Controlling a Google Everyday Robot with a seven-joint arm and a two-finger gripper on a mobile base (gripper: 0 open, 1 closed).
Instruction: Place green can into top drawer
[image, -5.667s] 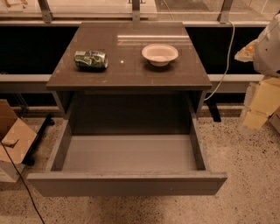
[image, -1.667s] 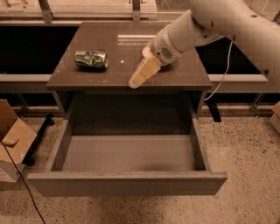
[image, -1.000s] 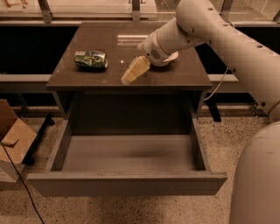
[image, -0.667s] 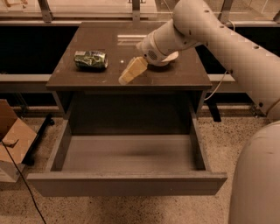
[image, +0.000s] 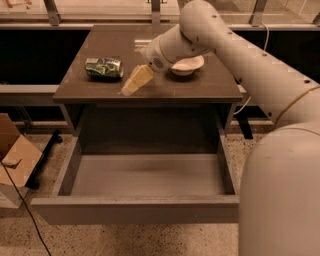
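The green can (image: 104, 68) lies on its side at the left of the brown cabinet top (image: 200, 87). It is dented, dark green with pale markings. My gripper (image: 131, 86) hangs just above the cabinet top, a short way to the right of the can and apart from it. Its cream fingers point down and left towards the can. The top drawer (image: 135, 209) is pulled out wide below the cabinet top, and its grey inside holds nothing.
A white bowl (image: 187, 65) stands on the cabinet top behind my arm. A cardboard box (image: 15, 157) and a black cable (image: 20, 200) lie on the floor at the left. A dark ledge and window frame run behind the cabinet.
My arm came in from the right and has moved the gripper leftward over the cabinet top, closer to the can. The can, bowl and drawer have not moved.
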